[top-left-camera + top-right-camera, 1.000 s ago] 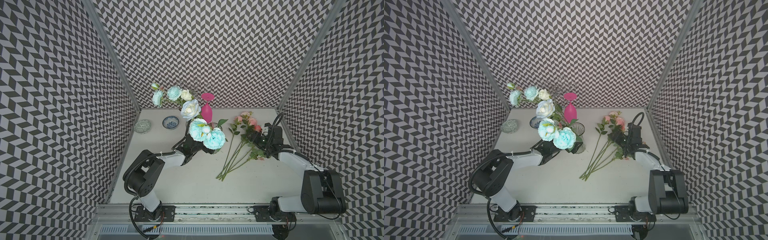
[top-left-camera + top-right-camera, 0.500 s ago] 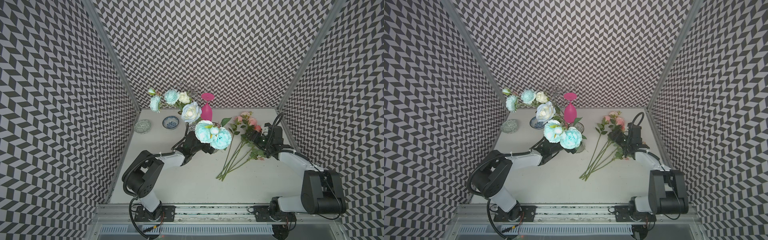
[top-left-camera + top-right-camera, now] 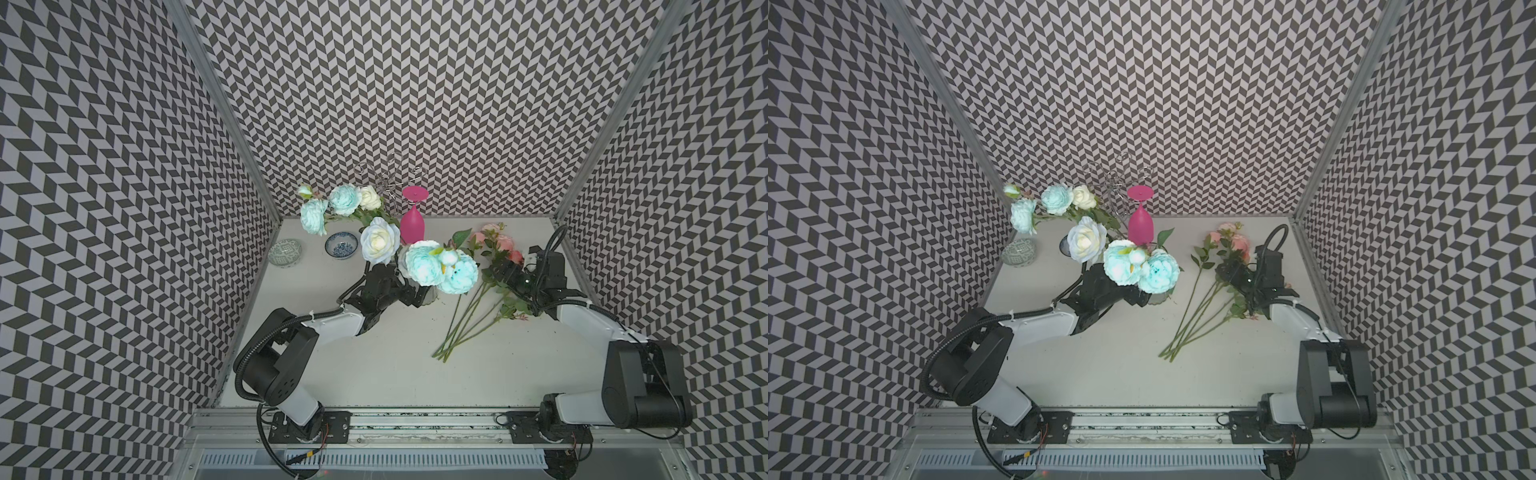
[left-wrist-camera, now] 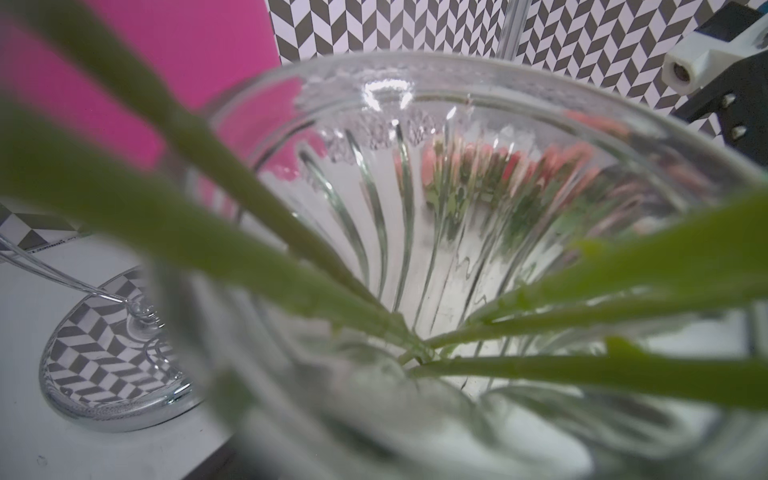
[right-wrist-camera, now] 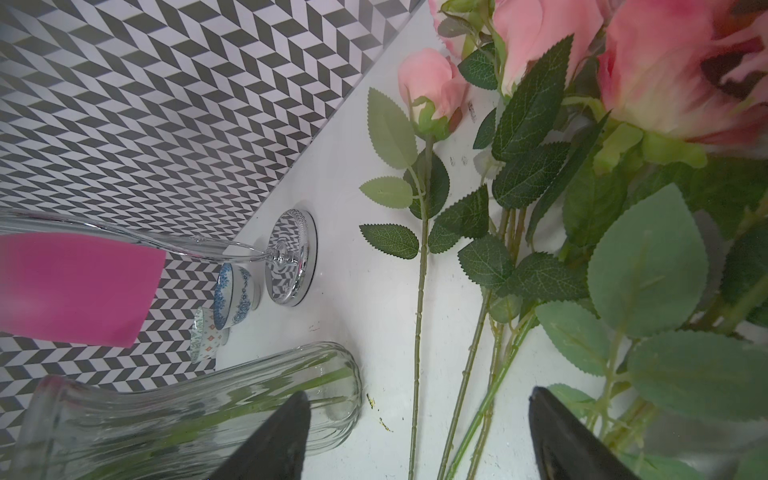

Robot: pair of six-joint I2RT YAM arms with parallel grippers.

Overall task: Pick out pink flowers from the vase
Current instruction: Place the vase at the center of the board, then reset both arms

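Pink flowers (image 3: pixel 500 245) lie flat on the counter (image 3: pixel 374 365), right of centre in both top views. Heads point toward the back right corner; stems fan toward the front centre.

The vase (image 5: pixel 187 407) sits at centre, apart from them. In the top views turquoise blooms (image 3: pixel 440 266) cover nearly all of it. The right wrist view shows its ribbed clear wall. The left wrist view looks into its mouth, where green stems cross.

Left pincer (image 3: pixel 1138 297) is at the vase, beneath the blooms; its jaws are fully open. Right pincer (image 5: pixel 417 395) is low over the pink stems. Its wrist view shows both black fingers (image 5: pixel 270 440) wide apart, with stems passing between them unclamped and nothing held.

A magenta goblet (image 3: pixel 411 224) stands behind the vase.
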